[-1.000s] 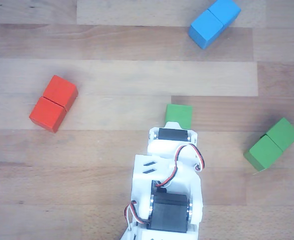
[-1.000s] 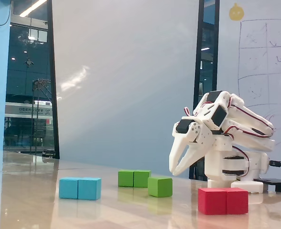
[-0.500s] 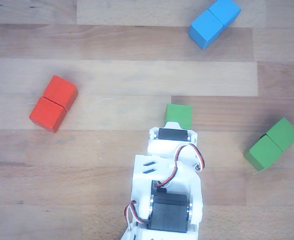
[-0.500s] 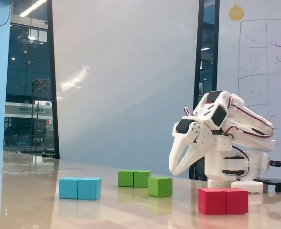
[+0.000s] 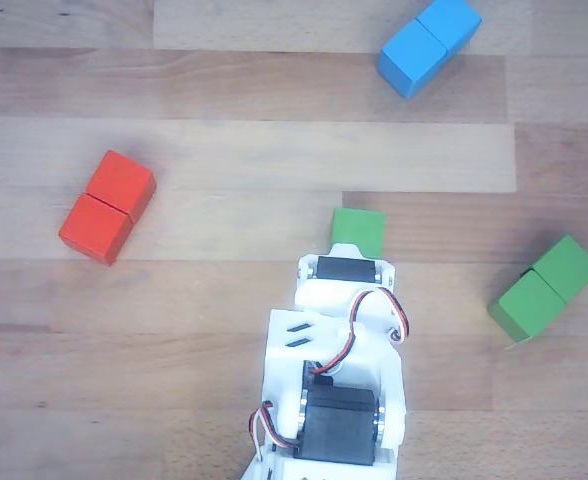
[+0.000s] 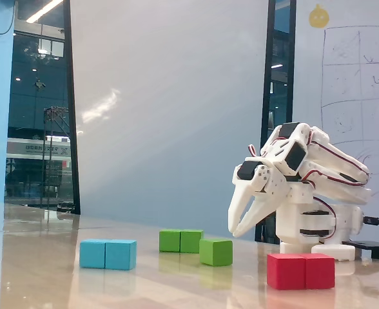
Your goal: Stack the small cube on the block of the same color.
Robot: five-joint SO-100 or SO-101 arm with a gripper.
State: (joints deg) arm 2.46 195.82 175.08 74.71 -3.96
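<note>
In the fixed view the end effector [image 6: 233, 230] hangs above the counter [image 6: 176, 283] with its fingers closed and holds nothing. The small cube [image 6: 216, 252] lies on the counter just left of the fingertips. In the other view the small cube [image 5: 358, 231] sits at the center, and the green block [image 5: 544, 287] lies well apart at the right edge.
</note>
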